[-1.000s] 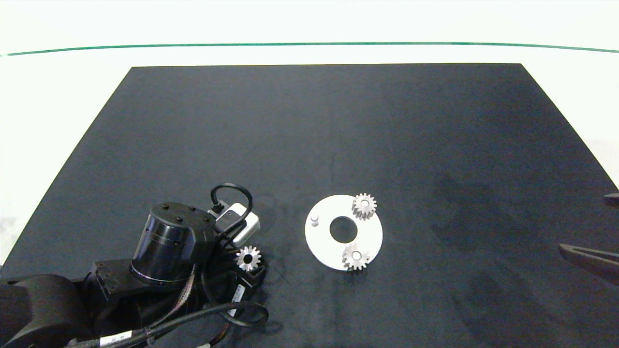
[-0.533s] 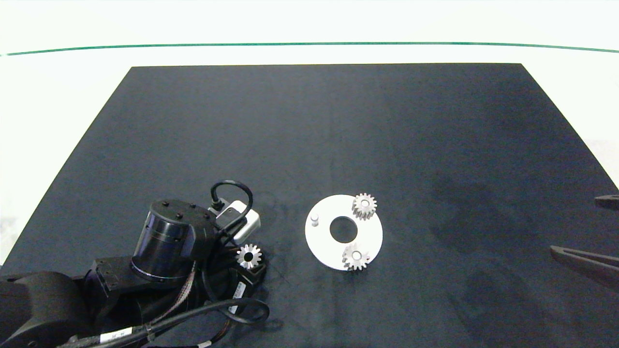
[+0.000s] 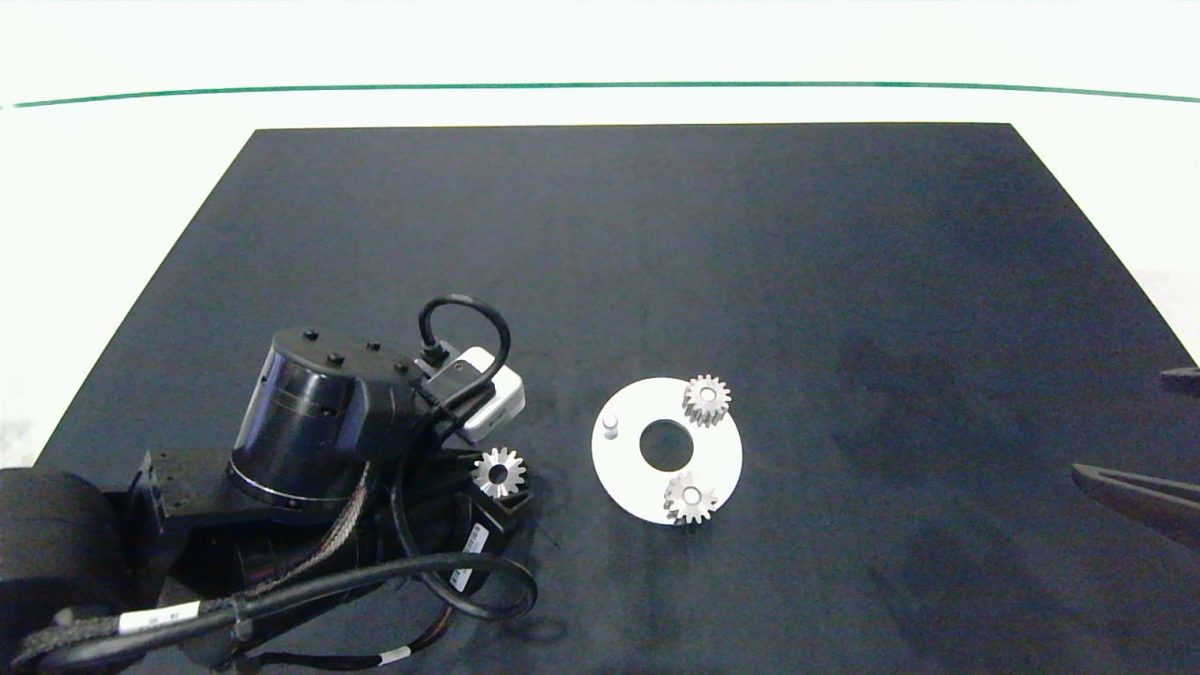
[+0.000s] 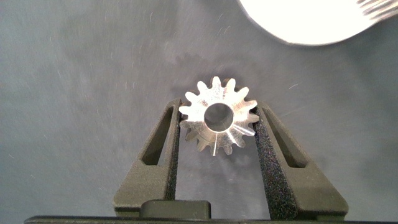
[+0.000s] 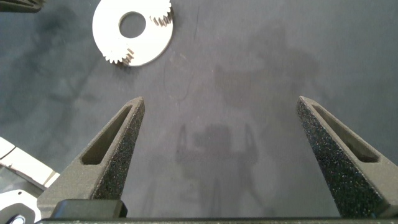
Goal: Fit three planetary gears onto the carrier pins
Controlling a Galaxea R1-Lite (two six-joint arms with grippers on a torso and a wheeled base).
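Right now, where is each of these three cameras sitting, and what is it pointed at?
Head view: above the table, looking down on the white disc, its bare pin; both arms enter from the sides.
Left wrist view: on the left arm, facing the mat; the left gripper clamps the third gear.
Right wrist view: on the right arm, over the mat; the right gripper is open.
All three show the disc.

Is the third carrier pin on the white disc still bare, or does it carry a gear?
Bare: the pin stands uncovered on the disc; its gear sits in the left tool.
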